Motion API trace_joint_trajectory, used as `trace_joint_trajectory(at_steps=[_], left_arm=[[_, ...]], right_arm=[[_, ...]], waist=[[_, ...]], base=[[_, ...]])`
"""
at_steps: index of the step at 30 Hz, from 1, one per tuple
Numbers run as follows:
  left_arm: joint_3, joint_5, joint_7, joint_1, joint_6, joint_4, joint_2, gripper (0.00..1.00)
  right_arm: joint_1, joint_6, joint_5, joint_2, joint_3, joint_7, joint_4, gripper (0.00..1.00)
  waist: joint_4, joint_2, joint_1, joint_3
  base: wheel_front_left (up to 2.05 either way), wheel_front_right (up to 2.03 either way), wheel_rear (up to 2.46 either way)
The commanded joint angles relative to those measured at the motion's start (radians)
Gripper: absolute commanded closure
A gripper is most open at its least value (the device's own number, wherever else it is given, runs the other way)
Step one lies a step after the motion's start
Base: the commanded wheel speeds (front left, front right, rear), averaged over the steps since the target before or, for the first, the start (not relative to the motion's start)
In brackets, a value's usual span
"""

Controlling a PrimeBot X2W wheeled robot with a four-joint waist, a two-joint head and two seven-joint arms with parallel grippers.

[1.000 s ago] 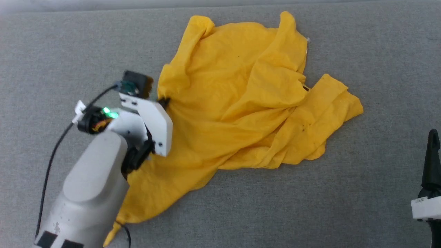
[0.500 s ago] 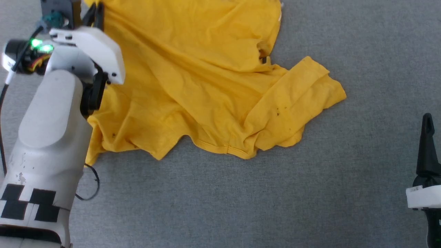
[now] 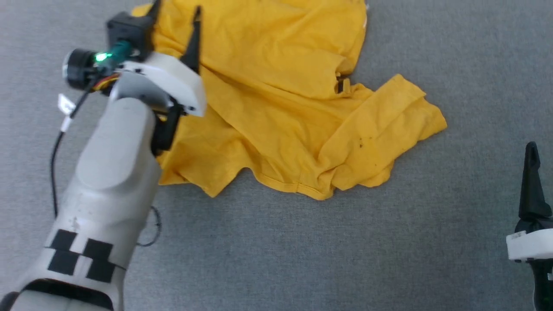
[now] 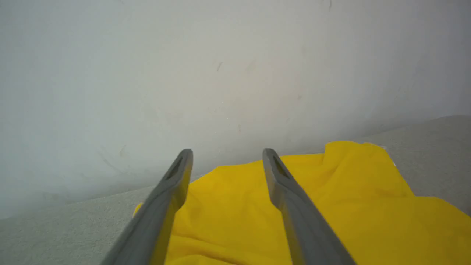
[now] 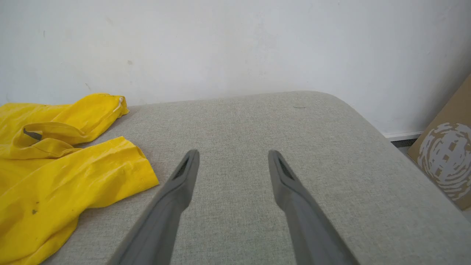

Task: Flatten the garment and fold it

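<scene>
The garment [image 3: 281, 99], a bright yellow T-shirt, lies rumpled on the grey fabric surface [image 3: 302, 250], one sleeve spread out to the right. My left gripper [image 3: 176, 11] hovers over its upper left part, fingers apart with nothing between them. From the left wrist the garment [image 4: 331, 206] shows below and beyond that open left gripper [image 4: 227, 156]. At the right edge my right gripper [image 3: 530, 149] hovers off the cloth, one dark finger showing. Its wrist view shows the right gripper [image 5: 233, 156] open over bare surface, with the garment [image 5: 55, 176] to the left.
A pale wall [image 5: 235, 44] rises right behind the surface's far edge. The surface's rounded corner [image 5: 331, 99] lies ahead of the right gripper, and a cardboard box [image 5: 445, 154] stands beyond it on the right. A black cable [image 3: 56, 147] trails along the left arm.
My left gripper, shut on the garment's left part a second ago, dragged it up and left, spreading the cloth, then let go and opened. The head camera shifted too. The right gripper stayed open.
</scene>
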Motion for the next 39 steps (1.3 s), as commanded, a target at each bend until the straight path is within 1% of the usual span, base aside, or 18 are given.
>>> trace_joint_trajectory(at_steps=[1,5,8,9,12,15,17,19,21,23,26,31,36,37,38,39], left_arm=[[-0.007,0.005,-0.006,0.017,-0.005,-0.015,-0.006,0.0],[-0.032,-0.015,0.006,0.116,-0.025,-0.125,-0.014,0.0],[-0.06,-0.037,0.059,0.229,-0.037,-0.236,-0.008,0.0],[-0.078,-0.033,0.087,0.268,-0.038,-0.273,0.002,0.0],[-0.152,-0.019,0.215,0.384,-0.049,-0.367,0.039,0.0],[-0.217,-0.014,0.348,0.474,-0.059,-0.414,0.073,0.0],[-0.247,-0.008,0.41,0.508,-0.06,-0.432,0.091,0.0],[-0.269,0.015,0.443,0.518,-0.052,-0.438,0.106,0.0],[-0.288,0.059,0.455,0.506,-0.035,-0.427,0.121,0.0],[-0.303,0.103,0.453,0.486,-0.019,-0.401,0.133,0.0],[-0.319,0.142,0.443,0.457,-0.01,-0.359,0.137,0.0],[-0.331,0.139,0.44,0.432,-0.027,-0.29,0.128,0.0],[-0.325,0.095,0.471,0.43,-0.045,-0.217,0.112,0.0],[-0.319,0.08,0.472,0.431,-0.052,-0.207,0.107,0.47],[-0.316,0.07,0.468,0.429,-0.057,-0.2,0.104,1.0],[-0.313,0.064,0.467,0.428,-0.061,-0.191,0.104,1.0]], right_arm=[[0.0,-0.001,-0.002,0.002,-0.001,0.001,0.006,0.0],[0.011,-0.001,0.014,0.002,-0.004,-0.007,0.032,0.0],[0.026,-0.001,0.021,0.002,-0.021,-0.017,0.051,0.0],[0.033,-0.001,0.024,0.002,-0.028,-0.02,0.058,0.0],[0.058,-0.001,0.032,0.002,-0.046,-0.026,0.077,0.0],[0.08,-0.001,0.038,0.002,-0.051,-0.031,0.088,0.0],[0.086,-0.001,0.042,0.002,-0.049,-0.033,0.092,0.0],[0.086,-0.001,0.044,0.002,-0.045,-0.032,0.094,0.0],[0.081,-0.001,0.045,0.002,-0.04,-0.031,0.09,0.0],[0.074,-0.001,0.045,0.002,-0.032,-0.029,0.084,0.0],[0.066,-0.001,0.045,0.002,-0.025,-0.028,0.076,0.0],[0.064,-0.001,0.045,0.002,-0.031,-0.027,0.074,0.0],[0.059,-0.001,0.049,0.002,-0.031,-0.025,0.071,0.0],[0.057,-0.001,0.049,0.002,-0.031,-0.025,0.07,0.0],[0.055,-0.001,0.05,0.002,-0.031,-0.025,0.069,0.0],[0.054,-0.001,0.05,0.002,-0.031,-0.025,0.068,0.0]], waist=[[0.041,0.0,0.0,-0.06],[0.049,0.0,0.0,-0.129],[0.049,0.0,0.0,-0.18],[0.05,0.0,0.0,-0.195],[0.055,0.0,0.0,-0.234],[0.058,0.0,0.0,-0.257],[0.057,0.0,0.0,-0.259],[0.057,0.0,0.0,-0.257],[0.054,0.0,0.0,-0.249],[0.047,0.0,0.0,-0.239],[0.037,0.0,0.0,-0.226],[0.022,0.0,0.0,-0.211],[0.012,0.0,0.0,-0.204],[0.011,0.0,0.0,-0.202],[0.011,0.0,0.0,-0.201],[0.011,0.0,0.0,-0.2]], base=[[0.0,0.0,0.0],[0.0,0.0,0.0],[0.0,0.0,0.0],[0.0,0.0,0.0],[0.0,0.0,0.0],[0.0,0.0,0.0],[0.0,0.0,0.0],[0.0,0.0,0.0],[0.0,0.0,0.0],[0.0,0.0,0.0],[0.0,0.0,0.0],[0.0,0.0,0.0],[0.0,0.0,0.0],[0.0,0.0,0.0],[0.0,0.0,0.0],[0.0,0.0,0.0]])
